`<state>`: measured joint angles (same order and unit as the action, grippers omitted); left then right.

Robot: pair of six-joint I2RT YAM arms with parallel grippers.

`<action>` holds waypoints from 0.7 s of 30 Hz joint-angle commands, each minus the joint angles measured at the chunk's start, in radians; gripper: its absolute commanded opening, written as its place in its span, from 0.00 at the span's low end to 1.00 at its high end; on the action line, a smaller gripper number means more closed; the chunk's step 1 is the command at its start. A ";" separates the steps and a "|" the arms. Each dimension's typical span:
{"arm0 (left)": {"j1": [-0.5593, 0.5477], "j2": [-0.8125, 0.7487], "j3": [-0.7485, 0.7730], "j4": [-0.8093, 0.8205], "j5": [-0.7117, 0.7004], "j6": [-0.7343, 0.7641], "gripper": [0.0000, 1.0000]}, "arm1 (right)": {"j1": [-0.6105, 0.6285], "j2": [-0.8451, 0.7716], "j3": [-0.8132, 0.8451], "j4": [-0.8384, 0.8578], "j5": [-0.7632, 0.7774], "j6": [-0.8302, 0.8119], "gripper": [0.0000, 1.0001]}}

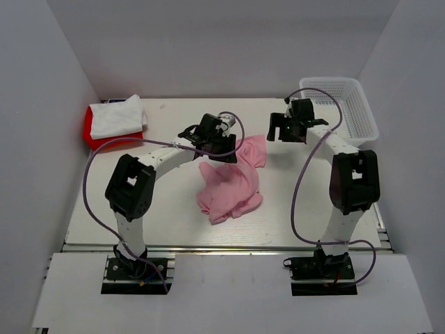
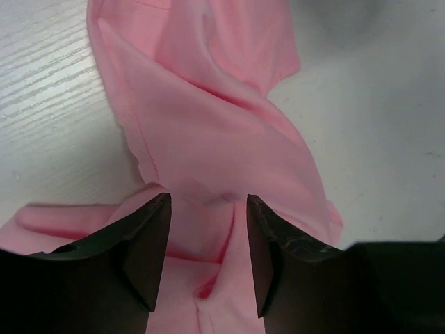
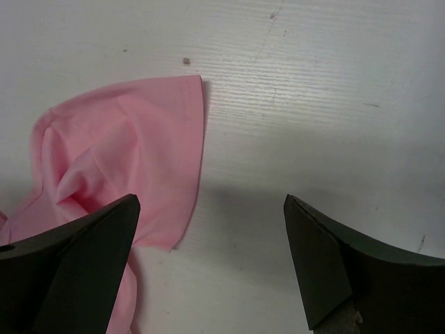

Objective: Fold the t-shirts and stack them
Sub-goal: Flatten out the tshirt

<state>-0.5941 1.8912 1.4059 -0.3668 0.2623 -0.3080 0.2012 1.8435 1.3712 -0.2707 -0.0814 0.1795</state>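
The light pink t-shirt (image 1: 233,182) lies crumpled in the middle of the table. My left gripper (image 1: 224,147) is above its back edge. In the left wrist view its jaws (image 2: 208,229) are partly apart and hover over the pink t-shirt (image 2: 208,125) without pressing it. My right gripper (image 1: 281,129) is wide open and empty above bare table just right of a pink sleeve (image 3: 132,139); its jaws (image 3: 212,229) hold nothing. The white t-shirt (image 1: 117,115) lies folded on the bright red t-shirt (image 1: 96,136) at the back left.
A white plastic mesh basket (image 1: 361,111) stands at the back right corner. White walls close in the table on the left, back and right. The arm bases sit at the near edge.
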 commanded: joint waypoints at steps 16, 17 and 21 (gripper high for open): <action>-0.038 0.151 0.163 -0.123 -0.054 -0.031 0.00 | 0.078 0.292 0.356 -0.056 0.000 -0.028 0.90; -0.038 0.141 0.151 -0.107 -0.045 -0.031 0.00 | 0.086 0.310 0.368 -0.061 0.000 -0.028 0.90; -0.047 0.060 0.091 -0.035 -0.044 -0.022 0.00 | 0.107 0.379 0.440 -0.104 0.017 -0.034 0.90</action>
<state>-0.6296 2.0617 1.5215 -0.4580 0.2092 -0.3363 0.2897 2.1910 1.7435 -0.3431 -0.0689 0.1635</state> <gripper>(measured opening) 0.030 0.900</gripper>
